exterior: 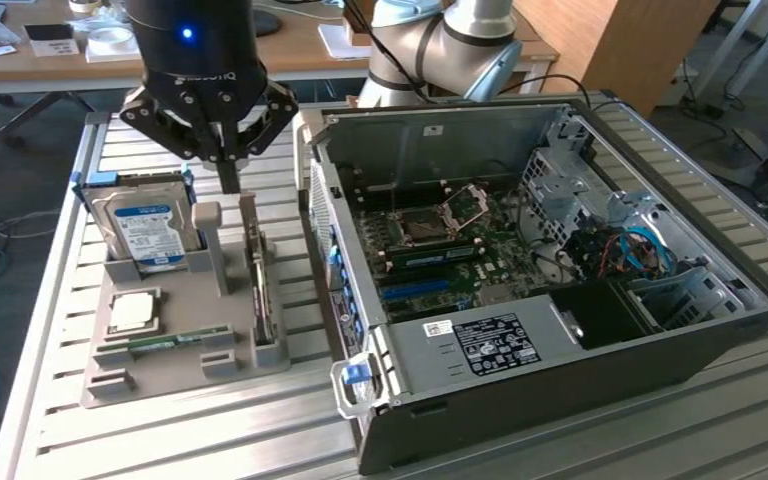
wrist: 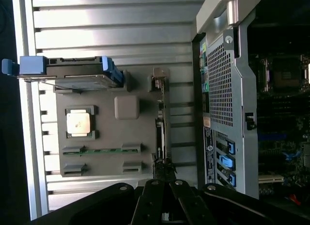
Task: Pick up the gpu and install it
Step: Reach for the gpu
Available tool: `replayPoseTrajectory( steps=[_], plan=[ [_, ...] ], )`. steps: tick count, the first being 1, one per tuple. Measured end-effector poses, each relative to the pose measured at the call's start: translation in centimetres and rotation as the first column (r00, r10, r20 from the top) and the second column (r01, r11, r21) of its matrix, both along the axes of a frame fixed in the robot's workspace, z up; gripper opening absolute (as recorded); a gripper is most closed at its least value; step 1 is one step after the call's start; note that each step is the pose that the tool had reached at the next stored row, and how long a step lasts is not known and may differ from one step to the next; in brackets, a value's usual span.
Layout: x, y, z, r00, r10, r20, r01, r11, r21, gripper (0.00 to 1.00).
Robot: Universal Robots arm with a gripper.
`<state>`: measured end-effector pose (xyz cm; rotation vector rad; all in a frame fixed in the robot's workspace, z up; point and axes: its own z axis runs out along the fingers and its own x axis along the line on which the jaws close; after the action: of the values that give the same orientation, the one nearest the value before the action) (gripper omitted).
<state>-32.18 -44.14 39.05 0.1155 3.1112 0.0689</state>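
Observation:
The gpu is a thin dark card standing on edge in a slot of the grey holder tray, left of the open computer case in the exterior view. My gripper hangs above the far end of the card, its two fingers pressed together and pointing down, with nothing visibly between them. In the wrist view the gpu appears as a slim strip running toward my gripper, and its near end passes under the fingers. The case lies on its side with the motherboard exposed.
On the same tray stand a blue-labelled hard drive, a square processor and a small green RAM stick. The case's perforated rear wall runs close beside the card. The slatted metal table ends just left of the tray.

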Motion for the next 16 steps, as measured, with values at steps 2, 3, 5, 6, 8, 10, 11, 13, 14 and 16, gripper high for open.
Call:
replayPoseTrajectory(
  steps=[2, 3, 5, 6, 8, 10, 11, 13, 14, 16],
  plan=[
    [-0.16, -0.02, -0.02, 1.0, 0.0, -0.0001, 0.0, 1.0, 0.0, 0.11],
    [-0.23, -0.03, -0.02, 1.0, 0.0, -0.0001, 0.0, 1.0, 0.0, 0.11],
    [-0.29, -0.12, -0.03, 1.0, 0.0, -0.0001, 0.0, 1.0, 0.0, 0.11],
    [-0.29, -0.2, -0.03, 1.0, 0.0, -0.0001, 0.0, 1.0, 0.0001, 0.11],
    [-0.3, -0.39, -0.04, 1.0, 0.0, 0.0, 0.0, 1.0, 0.0, 0.11],
    [-0.3, -0.54, -0.05, 1.0, 0.0, 0.0, 0.0, 1.0, 0.0001, 0.11],
    [-0.3, -0.61, -0.06, 1.0, 0.0, -0.0001, 0.0, 1.0, 0.0001, 0.11],
    [-0.31, -0.65, -0.09, 1.0, 0.0, 0.0001, 0.0, 1.0, 0.0001, 0.11],
    [-0.35, -0.66, -0.09, 1.0, 0.0, 0.0, 0.0, 1.0, 0.0001, 0.11],
    [-0.46, -0.68, -0.09, 1.0, 0.0, -0.0001, 0.0, 1.0, -0.0001, 0.11]
  ],
)
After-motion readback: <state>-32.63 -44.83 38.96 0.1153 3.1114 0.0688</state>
